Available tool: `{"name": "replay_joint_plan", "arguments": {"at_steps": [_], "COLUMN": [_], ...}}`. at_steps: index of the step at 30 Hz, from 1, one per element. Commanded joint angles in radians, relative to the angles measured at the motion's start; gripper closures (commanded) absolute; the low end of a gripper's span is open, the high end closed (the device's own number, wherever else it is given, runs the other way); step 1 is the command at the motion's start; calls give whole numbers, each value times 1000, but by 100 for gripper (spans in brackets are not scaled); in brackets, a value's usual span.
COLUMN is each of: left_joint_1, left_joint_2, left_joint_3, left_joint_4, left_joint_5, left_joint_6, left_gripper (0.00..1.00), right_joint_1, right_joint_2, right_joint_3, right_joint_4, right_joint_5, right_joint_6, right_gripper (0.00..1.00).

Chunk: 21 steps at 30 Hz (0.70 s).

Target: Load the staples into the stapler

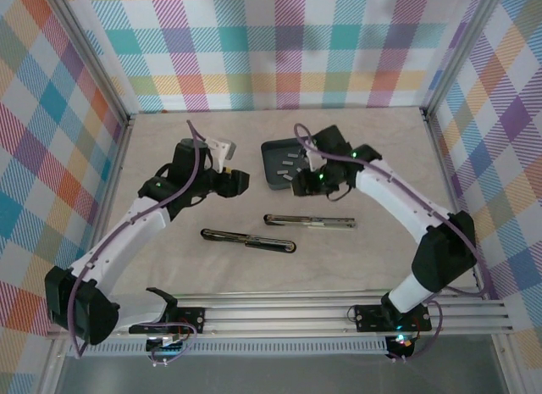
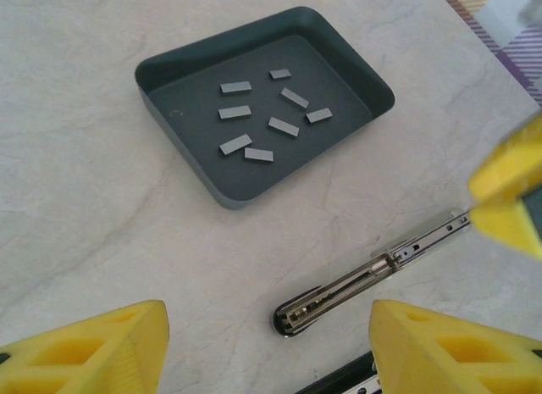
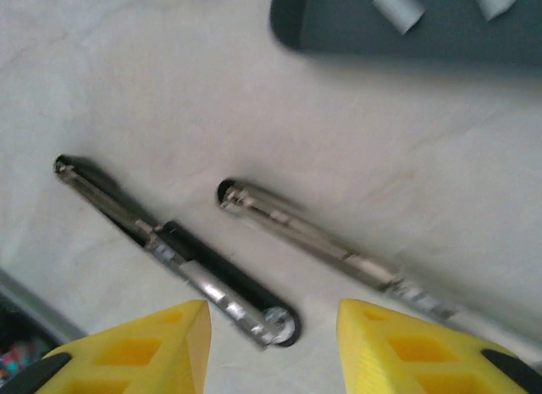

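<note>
Several small grey staples (image 2: 254, 114) lie in a dark tray (image 2: 212, 178), also seen in the top view as the tray (image 1: 273, 184) and at the upper edge of the right wrist view as staples (image 3: 398, 6). A silver stapler (image 1: 309, 221) lies open lengthwise on the table, its channel (image 2: 373, 271) facing up. A black-and-silver stapler (image 1: 248, 238) lies nearer the arms. My left gripper (image 2: 267, 326) hovers open left of the tray, nothing between its yellow fingers (image 2: 85, 352). My right gripper (image 3: 273, 326) is open above the gap between the tray and the silver stapler, holding nothing.
The beige table (image 1: 169, 140) is walled by checkered panels. The right gripper's yellow fingers (image 2: 508, 191) show at the right of the left wrist view, over the silver stapler's far end. A metal rail (image 1: 339, 313) runs along the near edge.
</note>
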Motion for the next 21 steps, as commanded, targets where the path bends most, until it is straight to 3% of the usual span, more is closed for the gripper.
{"name": "replay_joint_plan", "arguments": {"at_steps": [1,8,21], "left_joint_1": [17,35,43], "left_joint_2": [55,198,391], "left_joint_3": [72,218,365], "left_joint_4": [-65,-136,-199], "left_joint_5": [35,34,36], "left_joint_6": [12,46,58], "left_gripper": [36,37,39], "right_joint_1": [-45,-109,-175], "right_joint_2": [105,349,691], "right_joint_3": [140,419,731], "right_joint_4": [-148,-229,-256], "right_joint_5": [64,144,140], "right_joint_6": [-217,-402,-488], "right_gripper": [59,62,65]}}
